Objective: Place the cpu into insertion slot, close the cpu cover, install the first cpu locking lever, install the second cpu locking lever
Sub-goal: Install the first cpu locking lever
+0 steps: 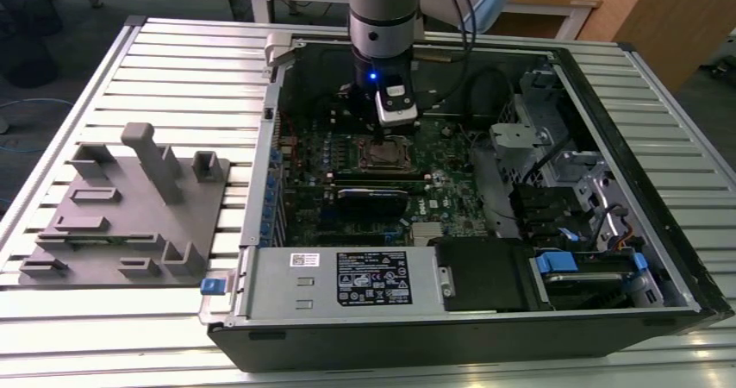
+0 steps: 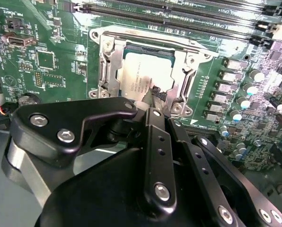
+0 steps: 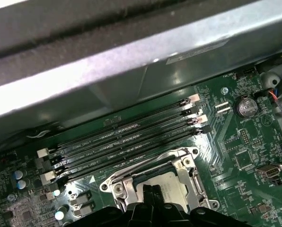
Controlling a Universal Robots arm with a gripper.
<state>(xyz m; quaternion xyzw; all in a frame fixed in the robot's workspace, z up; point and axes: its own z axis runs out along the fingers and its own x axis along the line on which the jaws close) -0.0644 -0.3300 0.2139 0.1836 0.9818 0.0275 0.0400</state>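
Note:
Inside the open computer case, the insertion slot [image 1: 385, 153] sits on the green motherboard. The cpu [image 2: 143, 73], a dull silver square, lies flat in it. The cpu cover [image 2: 109, 66], a silver frame, lies down around the chip. In the first wrist view the cpu [image 3: 171, 187] and cpu cover [image 3: 124, 187] show again. My gripper [image 2: 155, 93] hangs straight over the socket, its thin dark fingertips pressed together at the chip's far edge, with nothing visible between them. The gripper [image 1: 389, 129] shows just above the slot in the exterior view, and the gripper [image 3: 150, 190] shows in the first wrist view. I can make out the locking levers along the socket's sides in the second wrist view.
Long black memory slots [image 3: 127, 142] run beside the socket toward the case wall [image 3: 131, 61]. A coin battery [image 3: 247, 106] sits nearby. A black card [image 1: 371, 203] and the power supply [image 1: 345, 276] lie nearer the camera. A grey fixture [image 1: 127, 207] stands at the exterior view's left.

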